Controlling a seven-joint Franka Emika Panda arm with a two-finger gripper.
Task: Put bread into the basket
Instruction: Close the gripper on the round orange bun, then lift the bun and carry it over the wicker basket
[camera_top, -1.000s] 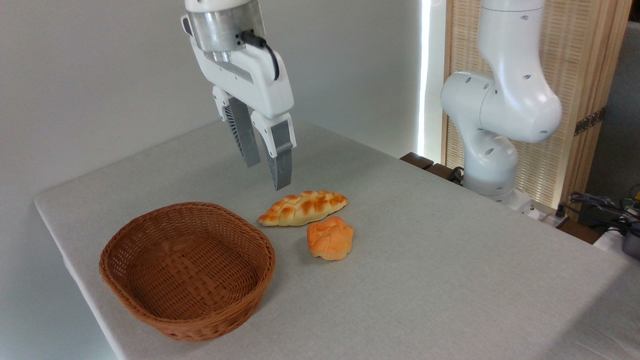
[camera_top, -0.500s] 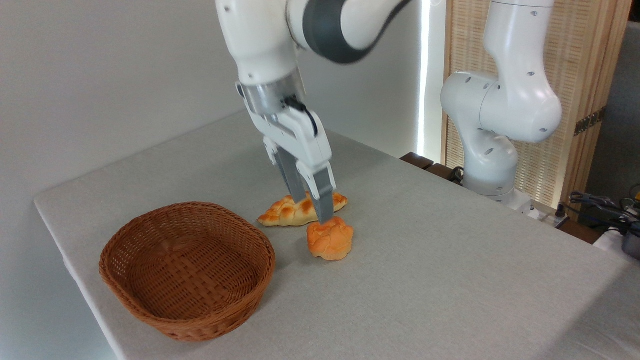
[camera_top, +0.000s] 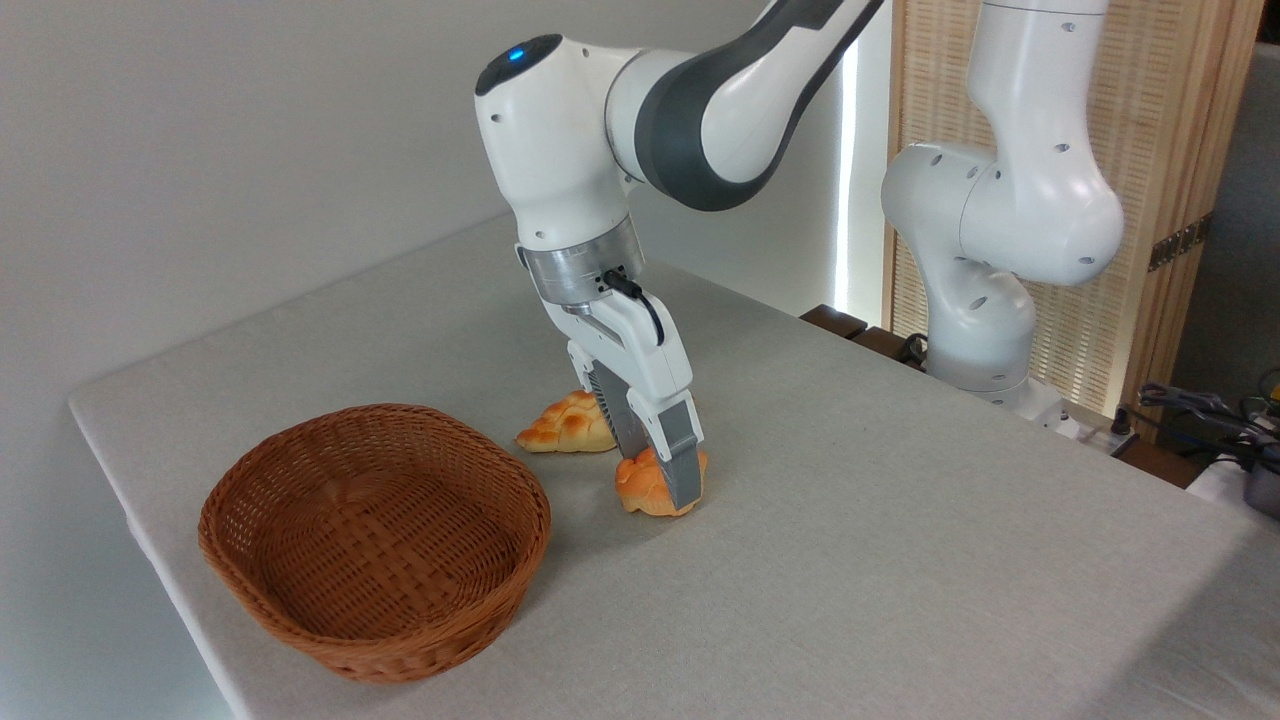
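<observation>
My fingers (camera_top: 683, 470) straddle the round orange bun (camera_top: 645, 485) at centre frame, one visibly in front, one behind; gripper (camera_top: 660, 478) spread, whether pads touch yet I cannot tell; bun sits on the grey table (camera_top: 900, 520), braided loaf (camera_top: 562, 425) just behind; wicker basket (camera_top: 375, 540) lower left, empty; I should close gently, lift straight, clear the loaf; no readable labels or writing.

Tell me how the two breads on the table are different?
The small round orange bun is lumpy and plain orange; the longer braided loaf is paler with browned patches. The gripper has its fingers down around the bun, while the loaf lies untouched behind. Both rest on the grey table, outside the basket.
</observation>
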